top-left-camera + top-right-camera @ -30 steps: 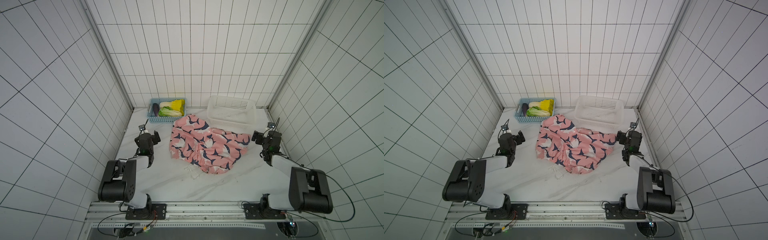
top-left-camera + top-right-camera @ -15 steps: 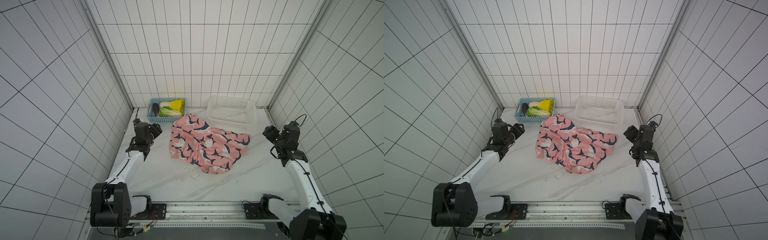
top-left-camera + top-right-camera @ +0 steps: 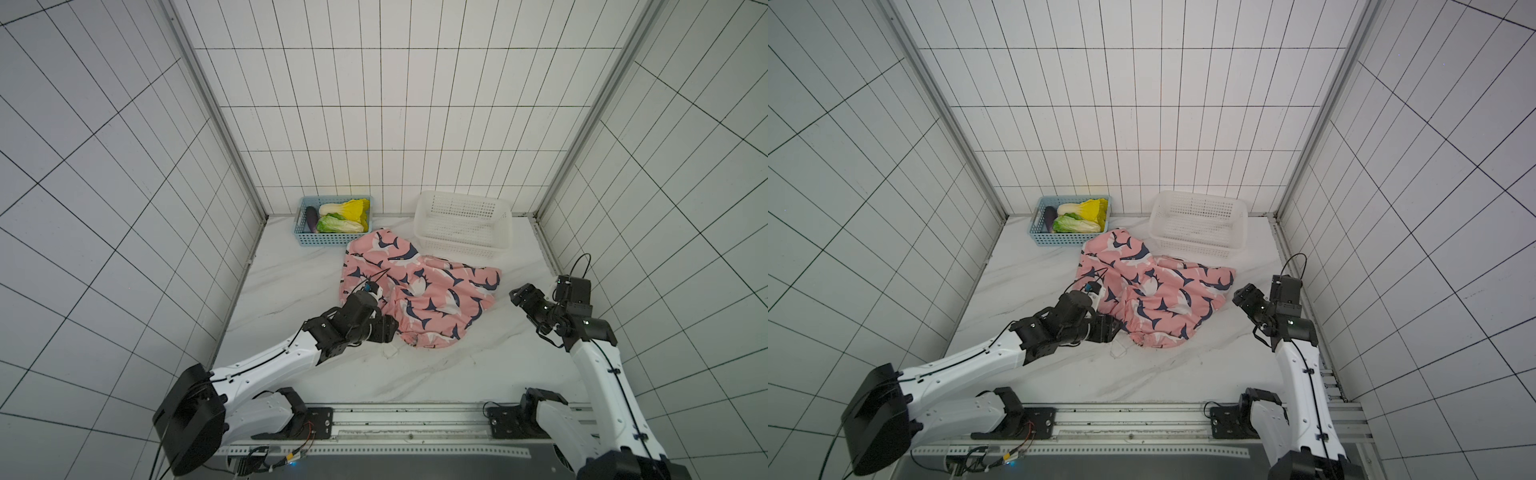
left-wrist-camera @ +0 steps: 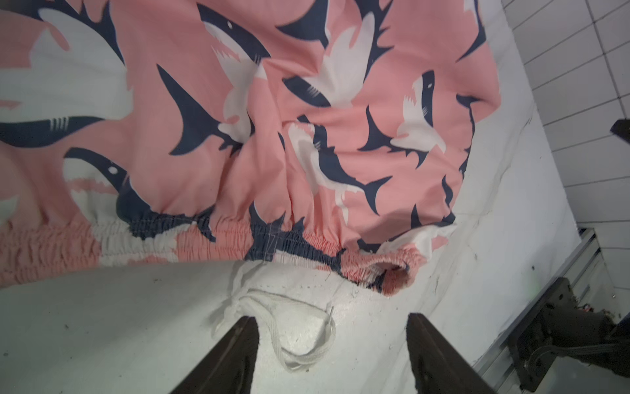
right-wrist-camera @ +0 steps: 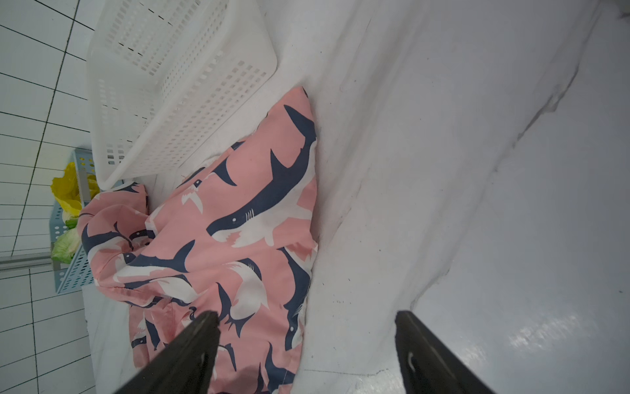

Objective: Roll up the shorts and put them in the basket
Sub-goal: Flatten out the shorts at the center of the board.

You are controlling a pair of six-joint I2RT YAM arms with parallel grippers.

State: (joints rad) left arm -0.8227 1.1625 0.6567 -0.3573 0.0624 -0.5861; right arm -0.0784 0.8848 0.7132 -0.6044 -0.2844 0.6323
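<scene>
ROLLING NOT YET BEGUN: The shorts [image 3: 419, 291] lie crumpled and unrolled on the white marble-patterned table [image 3: 291, 291]. No fold or roll is started, so by the look of it the whole job is left: flattening the cloth, then rolling it.

The left pincer [image 4: 330, 320] sits low at the near edge of the garment. Its jaws are wide and hold nothing. The gathered waistband [image 4: 218, 238] runs just ahead of its tips, and the loose white drawstring [image 4: 298, 362] lies on the table between and below them.

The right pincer [image 5: 306, 315] hovers apart from the cloth, also wide and empty. One tip is over the shorts' side edge, the other over bare table.

Beyond both pincers, against the back wall, stand a blue basket [image 3: 328, 241] holding cabbages [image 3: 338, 224] and a dark vegetable, and a white perforated basket [image 3: 461, 247] that looks empty. The far end of the shorts lies between the two baskets, just beside them; whether it touches either cannot be told.

White tiled walls [image 3: 374, 124] with dark grout close in the table on three sides. The tabletop shows small specks near the left pincer in the left wrist view.
</scene>
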